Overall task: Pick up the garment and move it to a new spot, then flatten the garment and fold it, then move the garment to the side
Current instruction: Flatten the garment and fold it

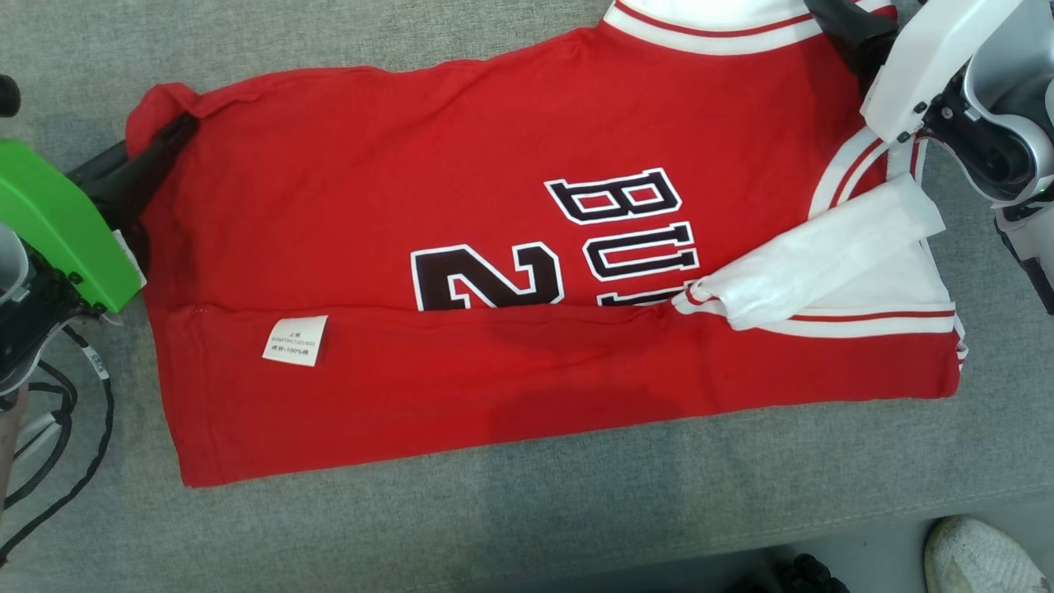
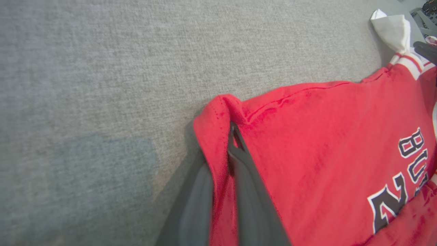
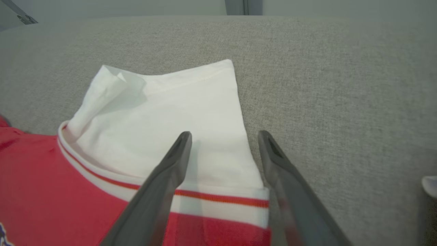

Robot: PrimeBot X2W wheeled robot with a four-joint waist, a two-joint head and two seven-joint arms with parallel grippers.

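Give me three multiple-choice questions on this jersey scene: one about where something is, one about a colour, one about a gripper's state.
1. Where is the care label? A on the jersey's folded near strip; B on the collar; C on the floor.
2. What colour is the sleeve by the right gripper? A black; B white; C green.
3. The right gripper is: A shut on the sleeve; B shut on the label; C open.
Answers: 1 A, it sits on the red folded strip; 2 B, the cloth is plain white; 3 C, its fingers stand apart.
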